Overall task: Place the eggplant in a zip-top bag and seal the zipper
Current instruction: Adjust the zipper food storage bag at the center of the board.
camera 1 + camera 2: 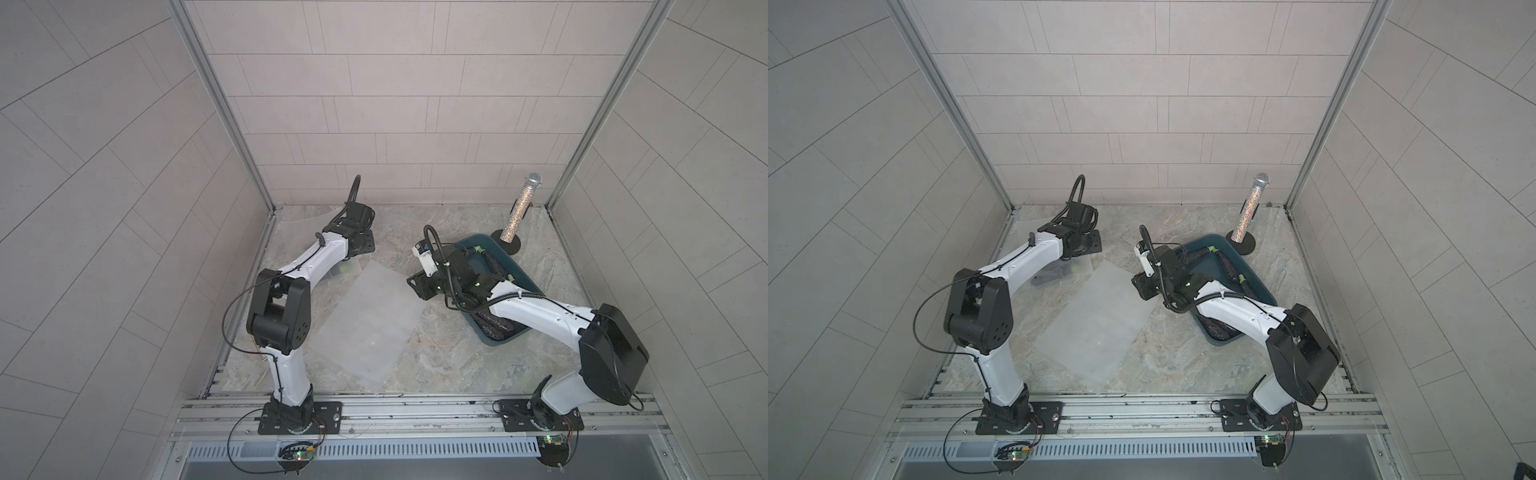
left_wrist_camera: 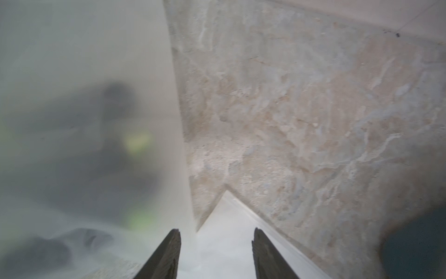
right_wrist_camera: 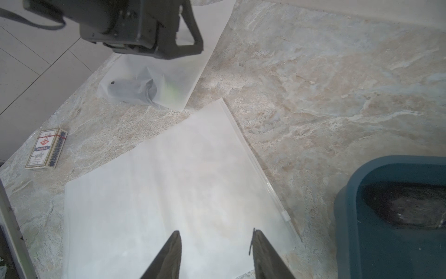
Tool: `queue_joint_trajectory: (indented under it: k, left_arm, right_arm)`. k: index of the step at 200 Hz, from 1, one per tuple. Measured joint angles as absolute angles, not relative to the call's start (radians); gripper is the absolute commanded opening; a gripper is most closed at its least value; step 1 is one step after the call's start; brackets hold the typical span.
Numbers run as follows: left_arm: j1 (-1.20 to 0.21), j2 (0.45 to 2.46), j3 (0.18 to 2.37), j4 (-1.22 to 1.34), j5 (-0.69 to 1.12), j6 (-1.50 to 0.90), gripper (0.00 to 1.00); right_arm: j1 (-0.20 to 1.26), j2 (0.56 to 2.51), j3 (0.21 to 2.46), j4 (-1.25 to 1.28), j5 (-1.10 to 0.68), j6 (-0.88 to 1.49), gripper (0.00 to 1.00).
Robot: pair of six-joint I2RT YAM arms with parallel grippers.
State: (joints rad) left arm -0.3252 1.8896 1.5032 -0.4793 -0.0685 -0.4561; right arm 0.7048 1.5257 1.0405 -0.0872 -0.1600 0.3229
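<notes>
Your right gripper point(image 3: 215, 232) hangs over the flat zip-top bag point(image 3: 169, 174), jaws apart, empty. Your left gripper point(image 2: 216, 233) likewise, over that bag's corner.

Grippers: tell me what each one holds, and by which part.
Nothing is held. The left gripper and the right gripper both have their fingers apart with nothing between them; the right one hangs over the empty zip-top bag.

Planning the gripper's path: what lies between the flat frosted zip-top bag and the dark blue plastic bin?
Only bare marble tabletop; the right wrist view shows it.
</notes>
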Motion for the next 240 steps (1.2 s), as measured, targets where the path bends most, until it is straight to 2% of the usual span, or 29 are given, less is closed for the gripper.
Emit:
queue_joint_trajectory:
  k: [52, 111, 194, 240]
  left_arm:
    - [-0.312, 2.031, 1.518, -0.473, -0.08, -0.455, 0.52]
    - [-0.257, 2.034, 1.47, -0.521, -0.152, -0.448, 0.5]
    - [-0.132, 1.921, 1.319, -0.554, -0.162, -0.448, 0.5]
    - [-0.143, 1.804, 1.312, -0.538, -0.049, -0.46, 0.5]
  right_arm:
    - [0.691, 1.511, 1.01, -0.098, -0.152, 0.323, 0.49]
    - [0.685, 1.51, 1.016, -0.098, -0.165, 0.327, 0.49]
    - [0.685, 1.51, 1.037, -0.099, -0.178, 0.335, 0.49]
    - [0.685, 1.515, 1.037, -0.128, -0.164, 0.341, 0.47]
